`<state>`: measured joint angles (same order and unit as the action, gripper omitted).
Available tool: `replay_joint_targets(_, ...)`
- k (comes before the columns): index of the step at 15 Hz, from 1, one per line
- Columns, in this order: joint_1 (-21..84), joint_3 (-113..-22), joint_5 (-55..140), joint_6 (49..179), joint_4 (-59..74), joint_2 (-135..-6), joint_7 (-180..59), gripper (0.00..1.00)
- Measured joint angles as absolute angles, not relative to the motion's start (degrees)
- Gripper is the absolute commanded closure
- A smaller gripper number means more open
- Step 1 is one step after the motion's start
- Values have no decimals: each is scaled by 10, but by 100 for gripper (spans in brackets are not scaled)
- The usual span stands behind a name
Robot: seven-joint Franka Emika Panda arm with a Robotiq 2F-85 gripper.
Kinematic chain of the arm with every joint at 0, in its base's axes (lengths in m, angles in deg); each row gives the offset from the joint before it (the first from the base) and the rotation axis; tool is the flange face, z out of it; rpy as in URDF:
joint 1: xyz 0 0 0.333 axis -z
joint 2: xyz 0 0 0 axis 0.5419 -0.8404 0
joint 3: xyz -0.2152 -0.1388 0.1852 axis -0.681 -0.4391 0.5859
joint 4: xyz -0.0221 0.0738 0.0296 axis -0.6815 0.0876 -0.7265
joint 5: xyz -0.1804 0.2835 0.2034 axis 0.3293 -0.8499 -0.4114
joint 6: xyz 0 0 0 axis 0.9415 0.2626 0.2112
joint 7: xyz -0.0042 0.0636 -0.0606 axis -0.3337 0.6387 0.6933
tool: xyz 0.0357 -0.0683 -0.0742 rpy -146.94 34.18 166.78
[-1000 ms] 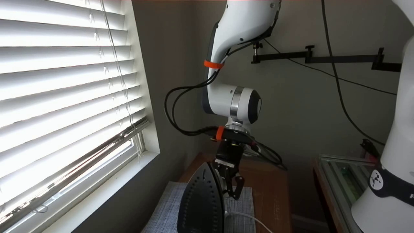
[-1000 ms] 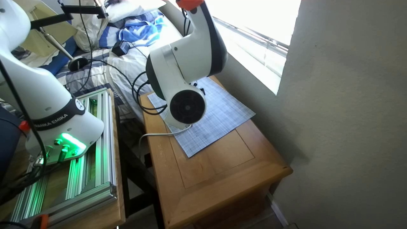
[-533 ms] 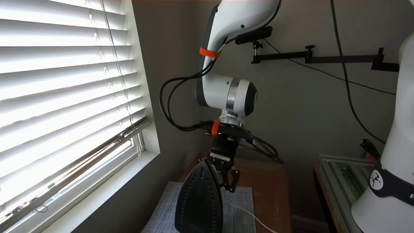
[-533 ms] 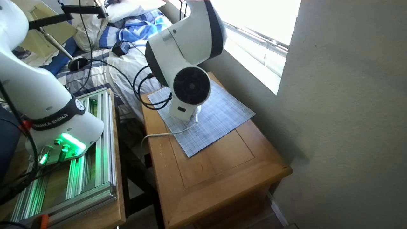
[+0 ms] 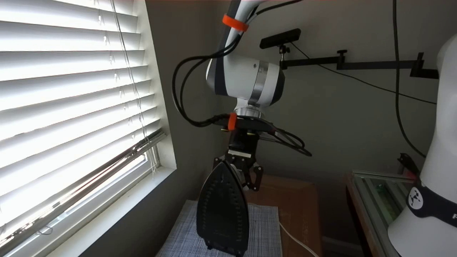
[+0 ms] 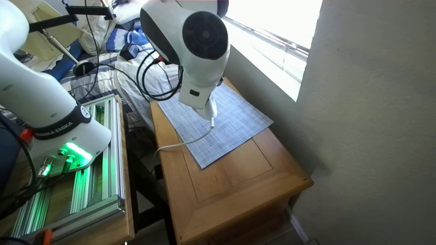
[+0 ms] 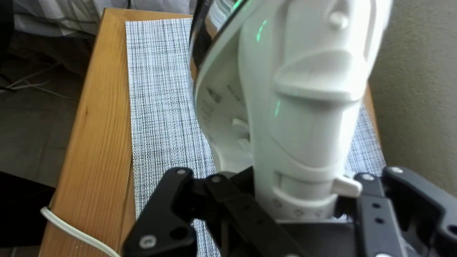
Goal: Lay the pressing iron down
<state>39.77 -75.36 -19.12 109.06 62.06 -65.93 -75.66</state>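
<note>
We note the pressing iron, clamped in the gripper, now higher above the mat, between its side edges; laying down, we judge, remains.

I'm holding the pressing iron by its smooth whitish handle in my gripper, and it's pointing nose-up, roughly upright, its heel hanging low over the pale checked pad, though I'm not making out whether it's touching. Now I'm facing the sole in an exterior view, and it's showing as a blackish teardrop, rows of small holes following its edges. And from the pale body behind it, the thin light cord is curving out past the pad's edge.
</note>
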Motion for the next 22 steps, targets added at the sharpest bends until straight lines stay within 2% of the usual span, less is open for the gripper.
replay_joint_targets(9, 355, -740, 14, 1236, 649, -610, -1021, 98)
replay_joint_targets(10, 353, -737, 36, 1246, 651, -609, -1043, 93)
replay_joint_targets(14, 351, -729, 66, 1252, 651, -606, -1070, 93)
replay_joint_targets(15, 351, -729, 66, 1252, 651, -605, -1070, 98)
replay_joint_targets(18, 351, -727, 73, 1255, 653, -611, -1073, 98)
replay_joint_targets(22, 321, -716, 192, 1320, 671, -636, -1178, 98)
